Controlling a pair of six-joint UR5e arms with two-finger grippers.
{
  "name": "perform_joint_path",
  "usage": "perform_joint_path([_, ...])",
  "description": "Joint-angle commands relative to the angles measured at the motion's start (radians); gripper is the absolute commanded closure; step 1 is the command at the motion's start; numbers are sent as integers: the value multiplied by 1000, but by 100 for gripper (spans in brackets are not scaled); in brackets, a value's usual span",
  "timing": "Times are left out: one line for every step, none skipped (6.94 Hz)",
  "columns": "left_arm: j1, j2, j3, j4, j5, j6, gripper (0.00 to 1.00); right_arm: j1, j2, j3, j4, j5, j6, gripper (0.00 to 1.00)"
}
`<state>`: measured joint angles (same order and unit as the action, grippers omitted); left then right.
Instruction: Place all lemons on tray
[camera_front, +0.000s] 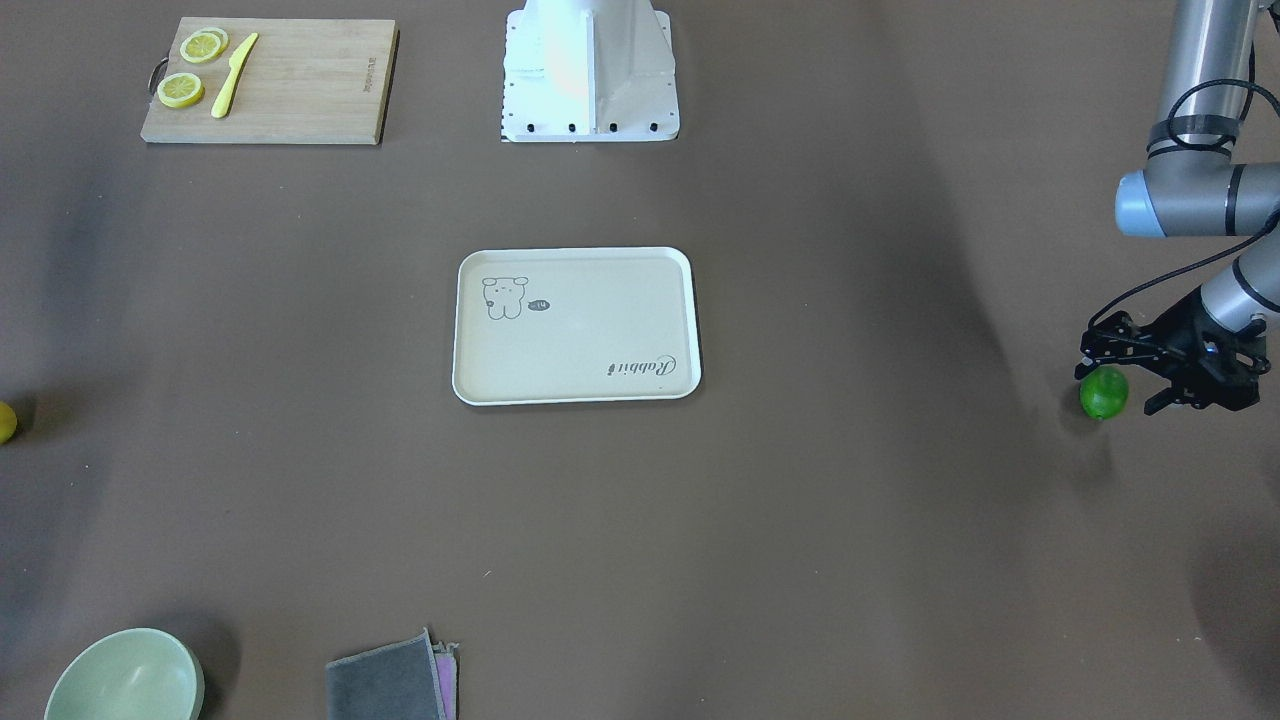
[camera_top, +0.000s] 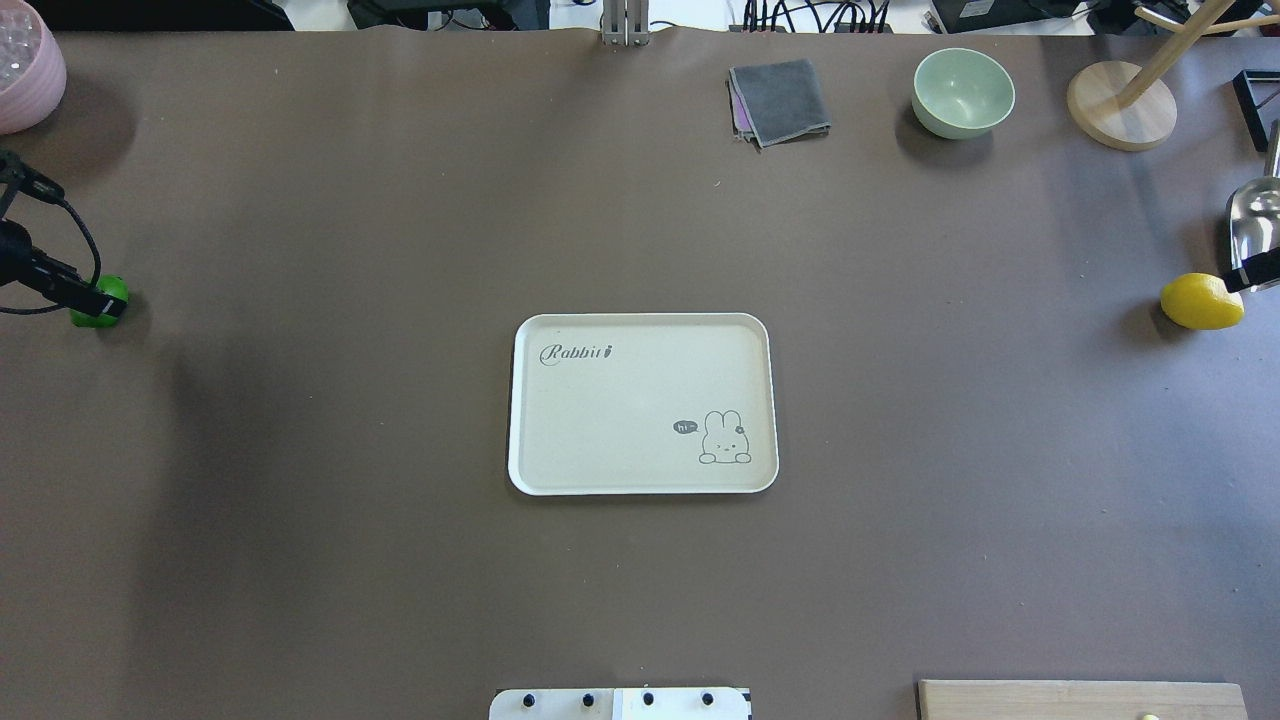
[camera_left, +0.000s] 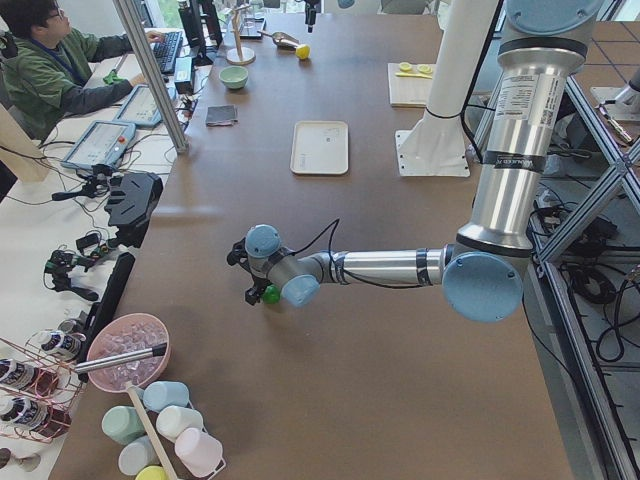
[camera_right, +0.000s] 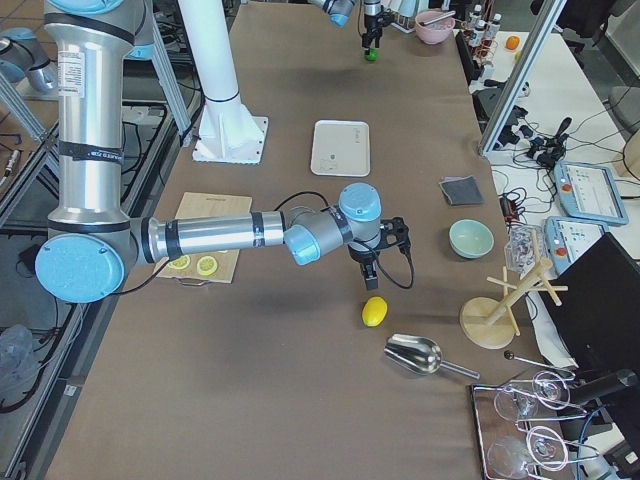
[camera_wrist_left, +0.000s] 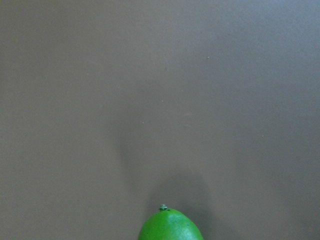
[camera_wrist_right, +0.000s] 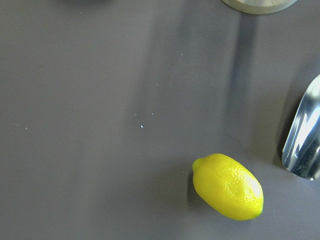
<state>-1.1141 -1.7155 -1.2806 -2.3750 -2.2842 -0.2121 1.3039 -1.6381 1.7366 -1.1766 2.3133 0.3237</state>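
Observation:
The cream tray (camera_front: 575, 385) (camera_top: 640, 480) with the "Rabbit" drawing lies empty at the table's middle. The green lemon (camera_front: 1104, 392) (camera_top: 108, 290) lies on the table at my far left, and its tip shows at the bottom of the left wrist view (camera_wrist_left: 170, 227). My left gripper (camera_front: 1120, 385) (camera_top: 88, 300) is low over it and looks open, a finger on either side. The yellow lemon (camera_top: 1200, 302) (camera_wrist_right: 227, 186) (camera_right: 374, 311) lies at my far right. My right gripper (camera_top: 1255, 272) (camera_right: 366, 280) hovers just above it; it is open.
A bamboo cutting board (camera_front: 300, 90) holds lemon slices and a yellow knife beside the robot base (camera_front: 590, 90). At the far edge are a green bowl (camera_top: 962, 92), a grey cloth (camera_top: 780, 100), a wooden stand (camera_top: 1120, 105), a metal scoop (camera_top: 1255, 215) and a pink bowl (camera_top: 25, 65).

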Motion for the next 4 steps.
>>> perform_joint_path([20, 7, 7, -41, 33, 0, 28, 0, 0, 1, 0, 0, 0, 0])
perform_joint_path([33, 8, 23, -64, 66, 0, 66, 0, 0, 4, 2, 0, 0, 0])
perform_joint_path([37, 8, 26, -75, 66, 0, 100, 0, 1, 6, 0, 0, 0, 0])
perform_joint_path([37, 7, 14, -78, 66, -1, 100, 0, 0, 8, 2, 0, 0, 0])
